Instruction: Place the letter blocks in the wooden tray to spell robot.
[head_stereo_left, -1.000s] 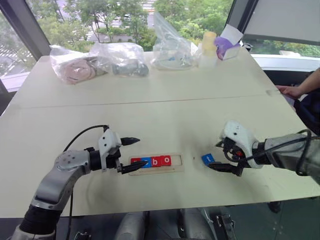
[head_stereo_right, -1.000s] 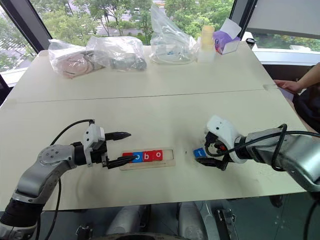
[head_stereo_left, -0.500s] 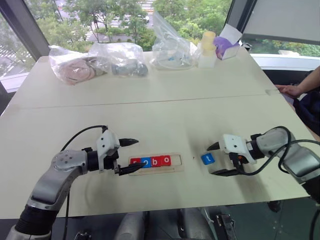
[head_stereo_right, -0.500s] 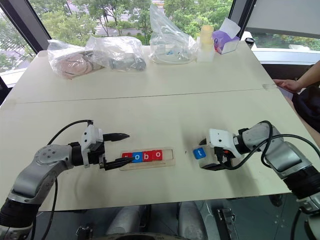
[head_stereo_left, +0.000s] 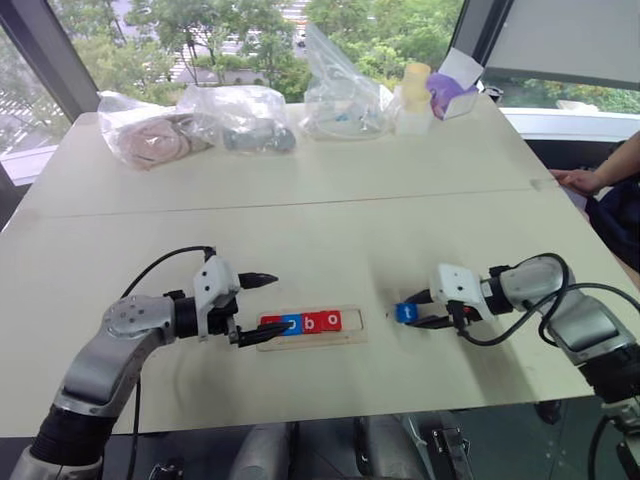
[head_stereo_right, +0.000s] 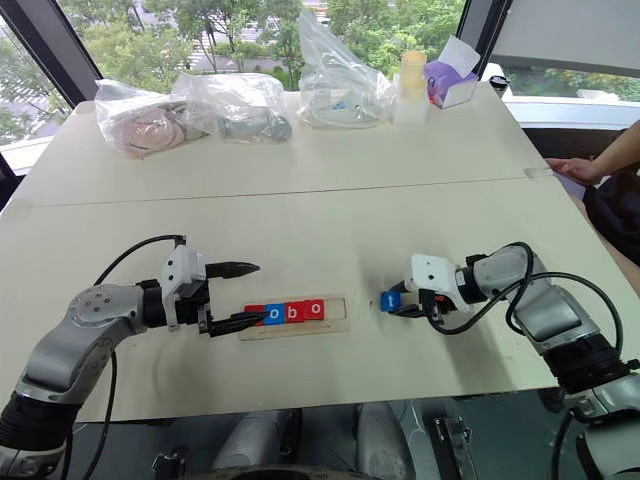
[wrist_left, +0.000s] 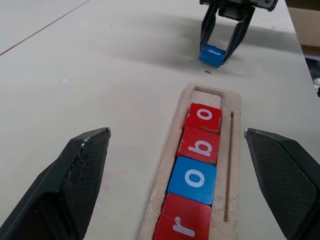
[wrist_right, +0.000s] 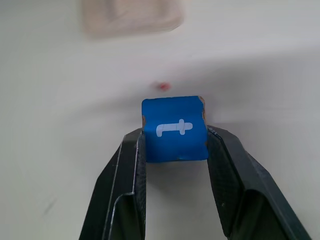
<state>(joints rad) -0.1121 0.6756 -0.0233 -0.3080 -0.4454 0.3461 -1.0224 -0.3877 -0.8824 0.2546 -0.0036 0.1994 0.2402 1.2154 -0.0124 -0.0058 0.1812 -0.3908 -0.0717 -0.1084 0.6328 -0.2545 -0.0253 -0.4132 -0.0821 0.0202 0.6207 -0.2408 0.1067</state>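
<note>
From the head views, a pale worktop (head_stereo_left: 330, 220) runs back to big windows with trees behind, plastic bags (head_stereo_left: 200, 120) lie at its far edge, and the wooden tray (head_stereo_left: 352, 331) sits near the front holding r, o, b, o. Left wrist view: the left gripper (wrist_left: 175, 165) has its jaws wide apart, empty, straddling the tray's near end. Right wrist view: the right gripper (wrist_right: 175, 145) has its jaws clamped on the blue t block (wrist_right: 174, 129), just beyond the tray's open end.
</note>
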